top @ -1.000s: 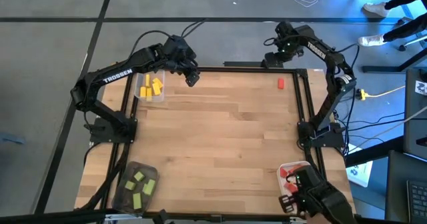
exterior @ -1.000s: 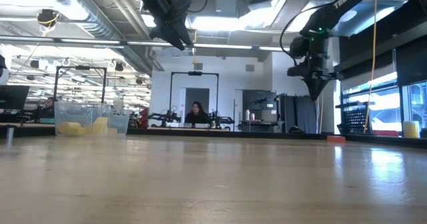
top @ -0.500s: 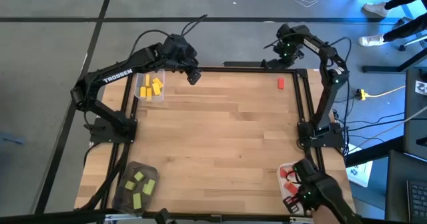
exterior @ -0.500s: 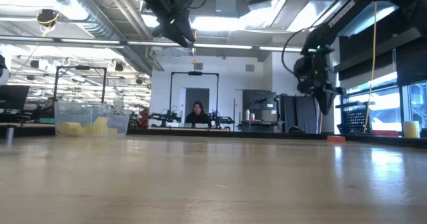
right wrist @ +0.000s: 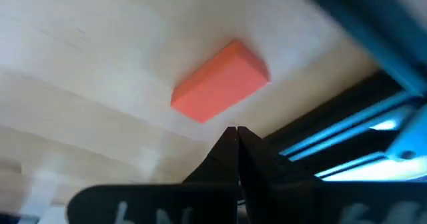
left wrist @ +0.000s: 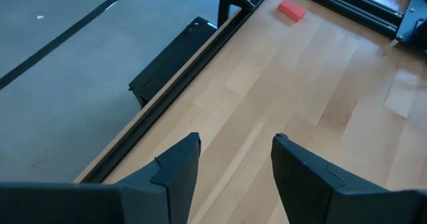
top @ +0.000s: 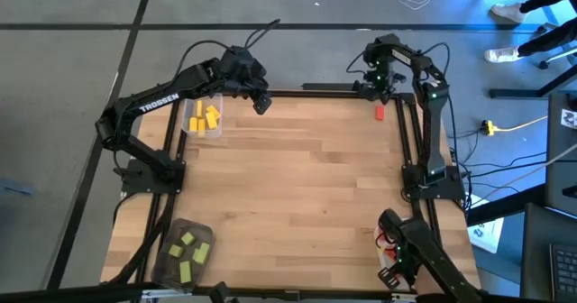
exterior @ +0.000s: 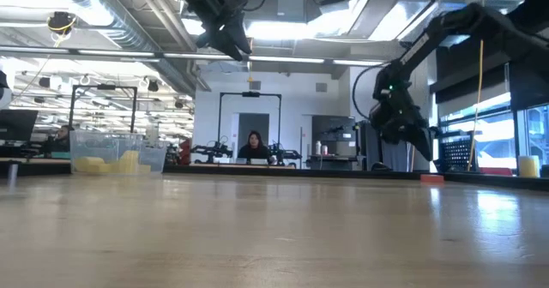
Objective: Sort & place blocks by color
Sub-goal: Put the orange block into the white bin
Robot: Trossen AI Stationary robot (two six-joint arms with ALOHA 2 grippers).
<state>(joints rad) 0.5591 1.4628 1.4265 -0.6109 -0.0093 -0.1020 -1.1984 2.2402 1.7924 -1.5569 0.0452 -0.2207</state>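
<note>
One red block (top: 380, 113) lies flat on the wooden table near its far right corner; it also shows in the right wrist view (right wrist: 220, 81), the left wrist view (left wrist: 291, 10) and the low view (exterior: 431, 178). My right gripper (top: 379, 94) hangs shut just above and beyond it, pointing steeply down, its tips (right wrist: 235, 134) a little short of the block. My left gripper (top: 260, 105) stands open, high over the far left part of the table, with nothing between its fingers (left wrist: 233, 154). Yellow blocks (top: 204, 119) lie in a clear tray, green blocks (top: 187, 249) in a dark tray.
The clear tray (top: 216, 133) stands at the far left corner, the dark tray (top: 171, 269) at the near left. A white tray (top: 386, 231) with red pieces sits at the near right, partly covered by another black robot arm. A black frame rail (top: 410, 132) runs along the right edge.
My right gripper has come down toward the red block at the far right corner and has tipped to point more steeply down. The block has stayed where it was.
</note>
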